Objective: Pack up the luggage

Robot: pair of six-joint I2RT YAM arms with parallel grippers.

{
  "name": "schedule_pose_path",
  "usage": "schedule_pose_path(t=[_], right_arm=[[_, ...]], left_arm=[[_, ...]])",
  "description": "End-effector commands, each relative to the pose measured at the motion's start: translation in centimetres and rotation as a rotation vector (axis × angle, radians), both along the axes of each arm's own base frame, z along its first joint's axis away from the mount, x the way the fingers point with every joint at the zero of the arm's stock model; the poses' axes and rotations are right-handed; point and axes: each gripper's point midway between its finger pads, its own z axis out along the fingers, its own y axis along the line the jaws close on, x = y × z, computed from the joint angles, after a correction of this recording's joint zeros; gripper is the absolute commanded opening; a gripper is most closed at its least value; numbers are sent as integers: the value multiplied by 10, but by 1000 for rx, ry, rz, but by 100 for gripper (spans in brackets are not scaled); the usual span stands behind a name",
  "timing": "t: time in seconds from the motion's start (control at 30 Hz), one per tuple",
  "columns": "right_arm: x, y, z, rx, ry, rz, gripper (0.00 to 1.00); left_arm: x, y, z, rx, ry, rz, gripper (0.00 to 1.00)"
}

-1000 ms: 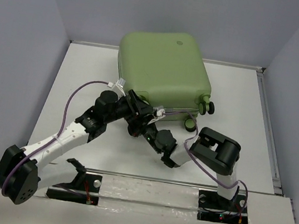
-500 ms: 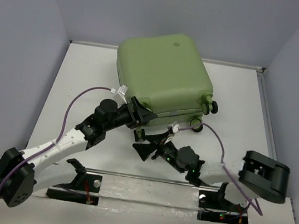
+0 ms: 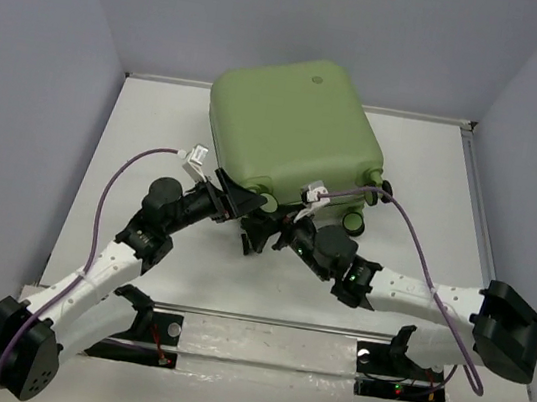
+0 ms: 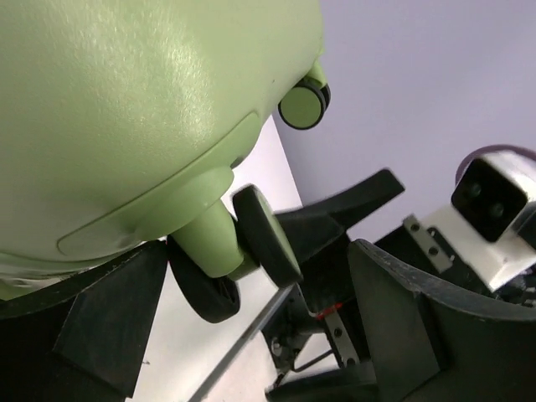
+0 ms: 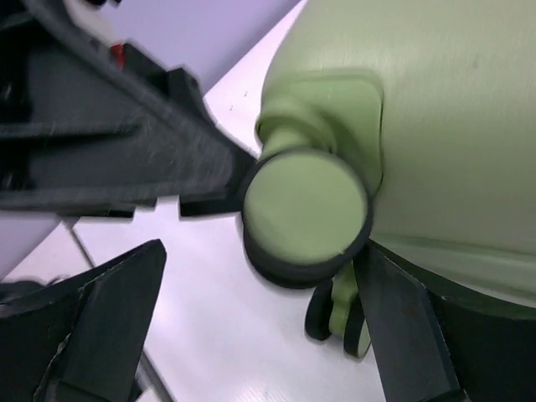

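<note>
The luggage [image 3: 294, 129] lies shut at the far middle of the table [image 3: 159, 124], so whatever it holds is hidden. Both claws stand wide open, gripping nothing: the left gripper [image 3: 237, 194] and right gripper [image 3: 259, 228] crowd one caster wheel [image 5: 306, 209] at its near corner. They could knock each other or snag that wheel and shove the case, since space there looks tight
</note>
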Motion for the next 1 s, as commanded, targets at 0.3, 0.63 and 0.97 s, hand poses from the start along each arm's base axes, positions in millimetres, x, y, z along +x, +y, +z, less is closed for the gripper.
schedule_pose_path(t=[0.3, 0.63, 0.97], right_arm=[[69, 34, 44, 94, -45, -114, 64], [64, 11, 63, 13, -87, -144, 12], [59, 1, 69, -91, -111, -129, 7]], left_arm=[[-3, 16, 31, 28, -221, 12, 99], [-12, 66, -62, 232, -124, 224, 73], [6, 56, -77, 326, -156, 278, 46]])
